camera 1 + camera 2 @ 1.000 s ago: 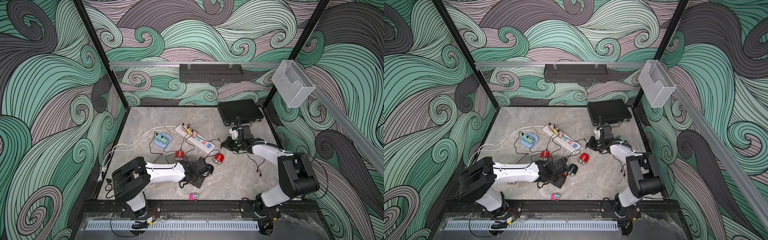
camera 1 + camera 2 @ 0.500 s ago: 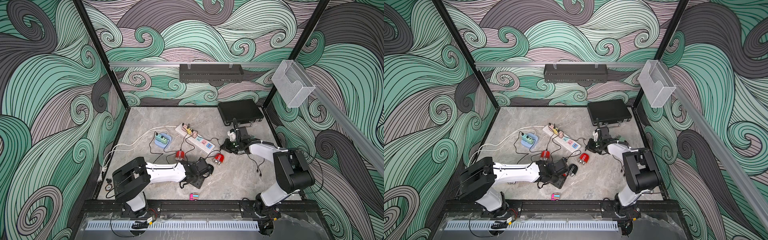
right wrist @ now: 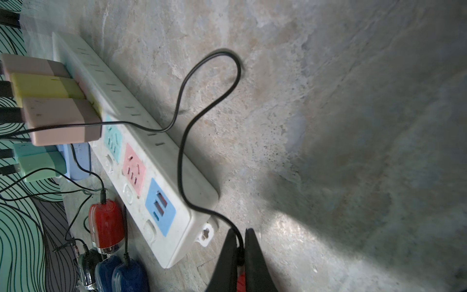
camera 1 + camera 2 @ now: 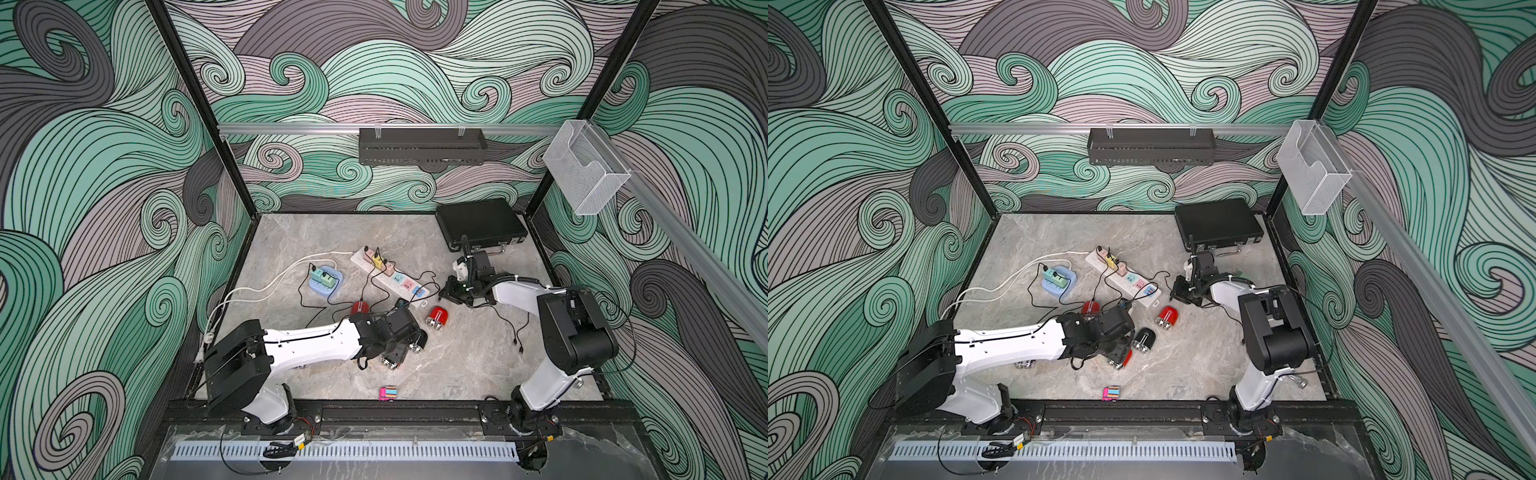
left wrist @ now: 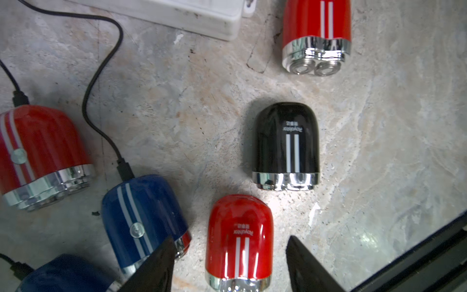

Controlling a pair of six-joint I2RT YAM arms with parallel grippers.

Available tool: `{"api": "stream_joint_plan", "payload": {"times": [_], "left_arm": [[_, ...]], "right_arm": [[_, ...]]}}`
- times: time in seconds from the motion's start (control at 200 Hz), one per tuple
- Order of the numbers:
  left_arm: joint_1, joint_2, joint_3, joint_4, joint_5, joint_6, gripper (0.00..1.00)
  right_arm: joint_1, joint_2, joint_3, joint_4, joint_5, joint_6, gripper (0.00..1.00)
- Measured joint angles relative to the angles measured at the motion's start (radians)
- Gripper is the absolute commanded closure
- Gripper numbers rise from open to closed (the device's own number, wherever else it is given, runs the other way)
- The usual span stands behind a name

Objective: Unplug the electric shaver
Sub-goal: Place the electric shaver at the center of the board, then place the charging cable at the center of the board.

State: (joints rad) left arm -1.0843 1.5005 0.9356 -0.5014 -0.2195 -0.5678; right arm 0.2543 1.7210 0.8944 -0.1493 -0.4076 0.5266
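Note:
Several electric shavers lie near the end of the white power strip point(image 4: 388, 276). My left gripper point(image 5: 230, 240) is open and is held above a red shaver point(image 5: 240, 222) with no cable. A blue shaver point(image 5: 144, 220) and a red shaver point(image 5: 40, 154) beside it have black cables plugged in. My right gripper point(image 3: 240, 231) is shut on the plug end of a black cable point(image 3: 182, 156) by the strip's end. A bit of red shows under its fingers. Whether that plug sits in a shaver is hidden.
A black shaver point(image 5: 286, 146) and another red shaver point(image 4: 436, 316) lie loose. Chargers fill the strip's far sockets point(image 3: 50, 101). A blue socket block point(image 4: 326, 282) sits left, a black case point(image 4: 482, 224) at the back right, a small pink toy point(image 4: 387, 392) near the front edge.
My right gripper has come down a little, still shut on the cable. The left arm has moved up.

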Motion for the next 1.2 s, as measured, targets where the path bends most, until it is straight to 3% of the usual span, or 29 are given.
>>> {"api": "stream_joint_plan", "payload": {"times": [0.25, 0.55, 0.836, 1.201], "left_arm": [[0.115, -0.006, 0.000, 0.006, -0.021, 0.000, 0.31], [0.215, 0.003, 0.022, 0.017, -0.019, 0.010, 0.31], [0.273, 0.045, 0.086, 0.038, -0.008, 0.029, 0.31], [0.372, 0.112, 0.165, 0.077, 0.071, 0.018, 0.34]], "right_arm": [[0.012, 0.064, 0.047, 0.003, 0.000, 0.001, 0.89], [0.030, 0.107, 0.081, 0.000, -0.001, 0.001, 0.78], [0.030, 0.021, 0.092, -0.071, 0.023, -0.034, 0.62], [0.040, -0.087, 0.123, -0.139, 0.096, -0.090, 0.59]]}}
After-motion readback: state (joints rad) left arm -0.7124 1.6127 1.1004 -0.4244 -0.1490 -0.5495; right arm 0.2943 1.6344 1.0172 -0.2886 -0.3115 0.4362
